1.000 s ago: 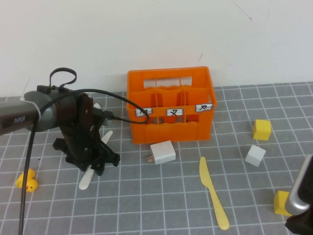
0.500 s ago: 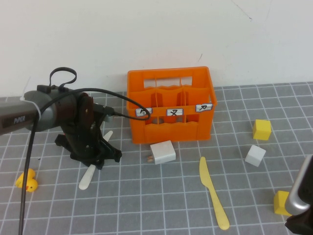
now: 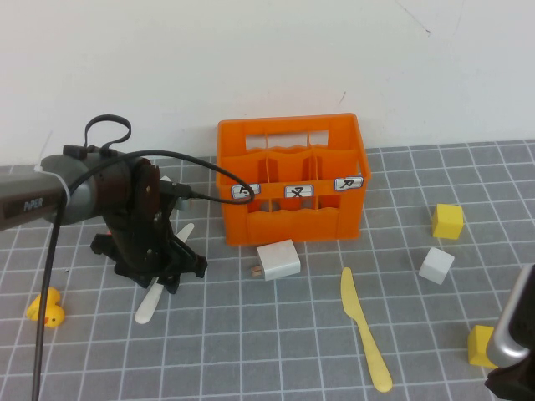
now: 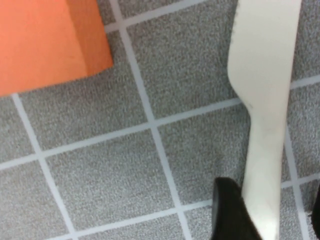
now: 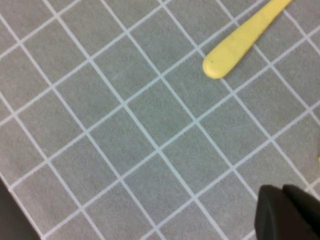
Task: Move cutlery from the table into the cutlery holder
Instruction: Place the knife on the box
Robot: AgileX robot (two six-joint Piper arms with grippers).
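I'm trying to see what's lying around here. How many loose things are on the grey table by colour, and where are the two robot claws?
Yellow: 4 – knife, two cubes, duck
White: 3 – knife, block, cube
Orange: 1 – crate
Total: 8
Left gripper is down over the white knife; right gripper sits at the near right edge.

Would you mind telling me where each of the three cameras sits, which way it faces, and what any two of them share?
High view: raised on the robot's side, angled down at the table and orange crate; the left arm with the left gripper low over the white knife, the right arm at the near right corner.
Left wrist view: looks straight down at the white knife; the left gripper straddles it.
Right wrist view: looks down at the yellow knife; part of the right gripper shows.
Shared: the high view also shows the yellow knife.
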